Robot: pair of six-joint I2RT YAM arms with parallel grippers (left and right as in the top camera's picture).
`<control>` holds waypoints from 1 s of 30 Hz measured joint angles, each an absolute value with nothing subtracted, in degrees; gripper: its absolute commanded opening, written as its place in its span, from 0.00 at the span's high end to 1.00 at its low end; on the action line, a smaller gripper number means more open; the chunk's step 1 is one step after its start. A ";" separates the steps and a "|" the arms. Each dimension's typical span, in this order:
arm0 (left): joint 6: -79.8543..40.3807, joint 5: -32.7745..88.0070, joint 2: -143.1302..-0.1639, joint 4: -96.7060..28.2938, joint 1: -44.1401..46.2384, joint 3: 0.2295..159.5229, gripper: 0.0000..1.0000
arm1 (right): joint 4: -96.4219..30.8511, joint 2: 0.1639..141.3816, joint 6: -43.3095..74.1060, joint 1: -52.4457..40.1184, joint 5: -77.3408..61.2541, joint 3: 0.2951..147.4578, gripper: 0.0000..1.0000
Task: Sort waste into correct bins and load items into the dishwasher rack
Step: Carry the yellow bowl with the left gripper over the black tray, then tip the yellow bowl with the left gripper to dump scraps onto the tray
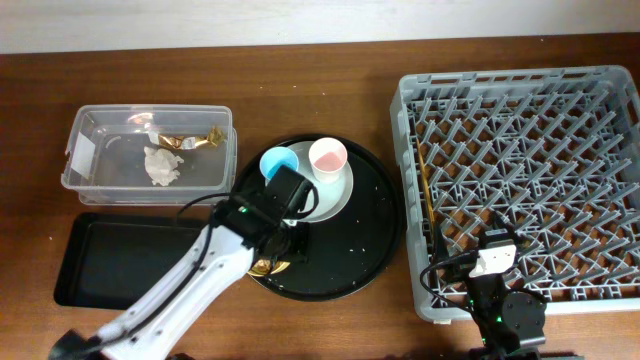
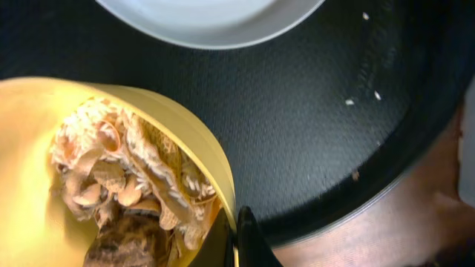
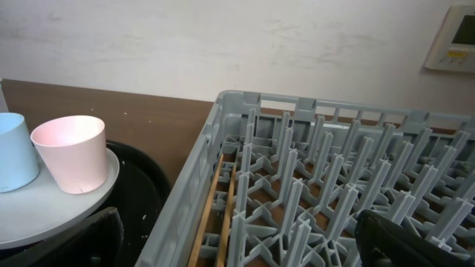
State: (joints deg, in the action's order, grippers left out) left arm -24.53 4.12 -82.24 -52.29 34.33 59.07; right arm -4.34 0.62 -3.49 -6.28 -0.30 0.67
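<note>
Brown wood table point(image 1: 300, 90). My left claw point(image 2: 241, 239) pinched shut on yellow bowl point(image 2: 30, 148) rim, frame centre; right claw point(image 3: 237, 241) gaping, empty, lower right.

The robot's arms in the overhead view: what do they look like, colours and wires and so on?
The left arm is a long white tube with black joints, thin black cables looped alongside and a small green light. The right arm is mostly black with a white block on top, a black cable and a green light too. Both end in black fingers.
</note>
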 measured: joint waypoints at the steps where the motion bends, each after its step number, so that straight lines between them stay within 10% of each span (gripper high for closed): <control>1: -24.53 4.14 -80.97 -53.60 34.33 59.07 1.00 | -4.34 0.62 -3.46 -6.28 -0.32 0.69 0.02; 11: -25.56 4.97 -71.57 -65.14 25.21 58.89 1.00 | -4.34 0.62 -3.49 -6.28 -0.32 0.67 0.02; 30: -4.25 44.47 -70.48 -44.88 -42.50 50.00 1.00 | -4.34 0.62 -3.49 -6.28 -0.32 0.67 0.01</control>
